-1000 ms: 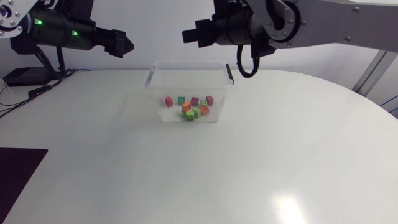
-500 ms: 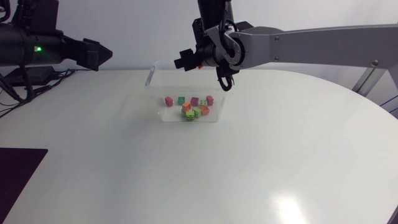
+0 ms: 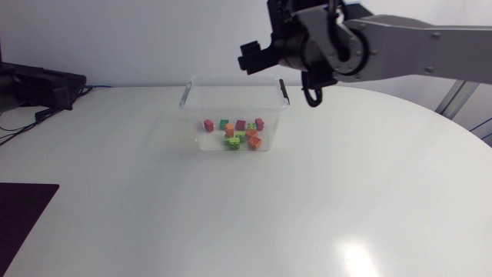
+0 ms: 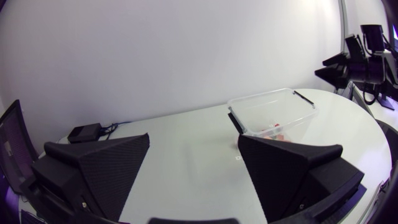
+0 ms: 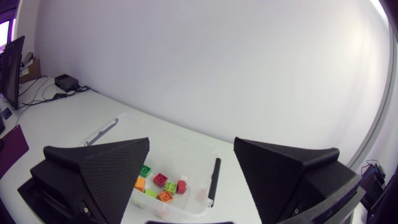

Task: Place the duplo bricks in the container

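Observation:
The clear plastic container [image 3: 234, 91] stands at the table's far middle and holds several duplo bricks [image 3: 231, 132] in red, green and orange. My right gripper [image 3: 248, 57] hangs above the container's back rim. In the right wrist view my right gripper [image 5: 191, 143] is open and empty, with the container [image 5: 211, 180] and bricks [image 5: 163, 185] below it. My left gripper [image 4: 194, 140] is open and empty too, well back from the container [image 4: 271, 109]. In the head view the left arm [image 3: 48, 80] is at the left edge.
A dark mat [image 3: 21, 215] lies at the table's near left corner. A small black box [image 4: 86, 132] with cables sits at the far left edge. The white tabletop [image 3: 307, 200] spreads in front of and right of the container.
My right gripper has opened and risen slightly above the container's back rim. The bricks at the container's right side have shifted a little. My left arm has drawn back to the left edge.

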Action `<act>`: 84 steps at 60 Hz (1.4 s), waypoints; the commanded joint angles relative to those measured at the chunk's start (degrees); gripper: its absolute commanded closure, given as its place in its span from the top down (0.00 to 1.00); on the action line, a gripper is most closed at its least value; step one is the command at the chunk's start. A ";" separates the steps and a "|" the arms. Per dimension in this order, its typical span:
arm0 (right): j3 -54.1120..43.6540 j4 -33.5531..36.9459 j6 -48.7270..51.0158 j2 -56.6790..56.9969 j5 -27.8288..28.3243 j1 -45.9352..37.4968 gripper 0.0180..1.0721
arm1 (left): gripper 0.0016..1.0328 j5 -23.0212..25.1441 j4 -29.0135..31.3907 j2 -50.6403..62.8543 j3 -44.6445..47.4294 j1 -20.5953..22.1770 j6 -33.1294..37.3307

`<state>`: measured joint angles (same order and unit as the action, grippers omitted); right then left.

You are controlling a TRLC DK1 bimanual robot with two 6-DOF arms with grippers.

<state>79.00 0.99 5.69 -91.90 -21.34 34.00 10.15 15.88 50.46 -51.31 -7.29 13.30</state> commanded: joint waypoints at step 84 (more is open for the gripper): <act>-63.57 -0.76 2.74 76.75 6.49 -25.33 0.95 | 0.96 -5.06 -17.88 -39.69 39.26 0.86 -8.68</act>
<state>18.35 0.19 10.76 -17.26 -16.34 9.93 5.82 -2.24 12.43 -14.68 -7.49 6.87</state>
